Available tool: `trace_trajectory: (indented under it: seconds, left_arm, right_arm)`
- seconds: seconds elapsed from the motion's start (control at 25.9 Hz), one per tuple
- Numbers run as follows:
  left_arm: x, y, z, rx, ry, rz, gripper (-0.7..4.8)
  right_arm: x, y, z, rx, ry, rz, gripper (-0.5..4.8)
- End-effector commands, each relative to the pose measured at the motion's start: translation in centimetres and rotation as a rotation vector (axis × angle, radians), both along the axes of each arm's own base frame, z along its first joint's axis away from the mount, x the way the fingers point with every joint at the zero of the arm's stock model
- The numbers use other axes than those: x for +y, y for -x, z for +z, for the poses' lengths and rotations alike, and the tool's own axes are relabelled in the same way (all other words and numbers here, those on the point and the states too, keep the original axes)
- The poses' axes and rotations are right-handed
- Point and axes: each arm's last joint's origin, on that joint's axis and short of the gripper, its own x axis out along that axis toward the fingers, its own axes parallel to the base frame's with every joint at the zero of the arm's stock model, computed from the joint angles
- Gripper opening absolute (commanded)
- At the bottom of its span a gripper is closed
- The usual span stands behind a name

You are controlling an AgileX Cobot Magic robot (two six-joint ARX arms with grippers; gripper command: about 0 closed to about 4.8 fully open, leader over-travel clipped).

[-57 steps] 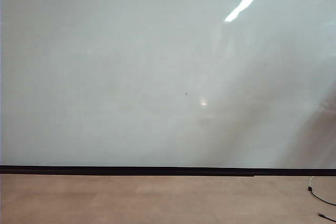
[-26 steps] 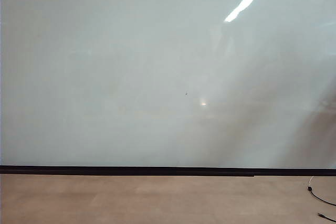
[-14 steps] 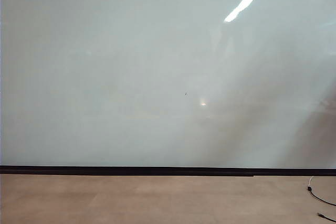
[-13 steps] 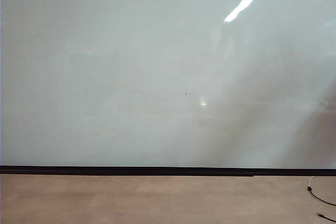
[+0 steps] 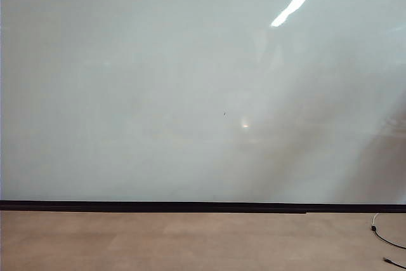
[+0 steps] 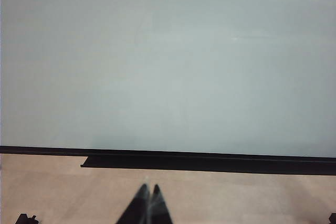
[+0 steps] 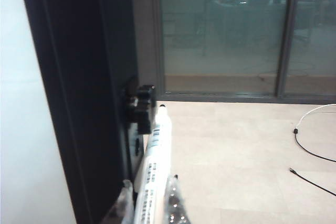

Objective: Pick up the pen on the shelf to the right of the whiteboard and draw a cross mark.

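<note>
Nearest, right gripper (image 7: 149, 203): its translucent fingertips are pinched on the lower barrel of the slim white pen with black print (image 7: 155, 169), seen only in the right wrist view.
Pen: it runs away from the right gripper, its far end just beside a small black bracket (image 7: 139, 107) on the tall dark frame (image 7: 84, 87) that edges the whiteboard.
Left gripper (image 6: 147, 203): its two dark tapered fingers are pressed together at their tips, holding nothing, over the tan floor-like surface (image 5: 190, 240) in front of the whiteboard.
Whiteboard: the large glossy pale grey-white whiteboard (image 5: 158, 80) fills most of the exterior view, with a thin black strip (image 5: 190, 207) along its lower edge; only a tiny dark speck (image 5: 224, 114) shows near its middle.
Cable: a thin black cable (image 5: 384, 239) lies on the tan surface below the whiteboard's right end.
Farthest: glass panels (image 7: 226, 30) stand beyond the pen.
</note>
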Motion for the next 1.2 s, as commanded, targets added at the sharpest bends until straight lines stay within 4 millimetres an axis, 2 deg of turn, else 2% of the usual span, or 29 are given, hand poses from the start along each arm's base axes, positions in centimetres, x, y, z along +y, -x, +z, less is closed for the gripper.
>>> trace_trajectory:
  seconds: [0.04,0.42,0.62,0.81,0.93,1.08,1.2]
  left_arm:
    - [0.0,0.0,0.2,-0.013,-0.004,-0.004,-0.05]
    - [0.0,0.0,0.2,-0.012,-0.004,-0.004,-0.05]
    - [0.0,0.0,0.2,-0.013,-0.004,-0.004,-0.04]
    - [0.0,0.0,0.2,-0.013,-0.004,-0.003,-0.05]
    - [0.0,0.0,0.2,-0.012,-0.004,-0.004,-0.05]
    - [0.0,0.0,0.2,-0.013,-0.004,-0.004,-0.04]
    - [0.0,0.0,0.2,-0.012,-0.004,-0.004,-0.04]
  right_arm:
    - [-0.2,0.1,0.5,-0.026,0.01,-0.023,-0.04]
    - [-0.6,0.8,0.7,-0.035,0.017,-0.167,-0.04]
    - [0.8,2.7,2.0,-0.046,0.027,-0.265,-0.04]
    - [3.6,5.6,2.8,-0.042,0.003,-0.388,-0.04]
    - [7.0,8.8,3.6,-0.055,-0.014,-0.457,-0.04]
    - [9.9,11.1,3.8,-0.051,-0.033,-0.471,-0.04]
    - [11.9,12.2,3.9,-0.029,-0.052,-0.442,-0.04]
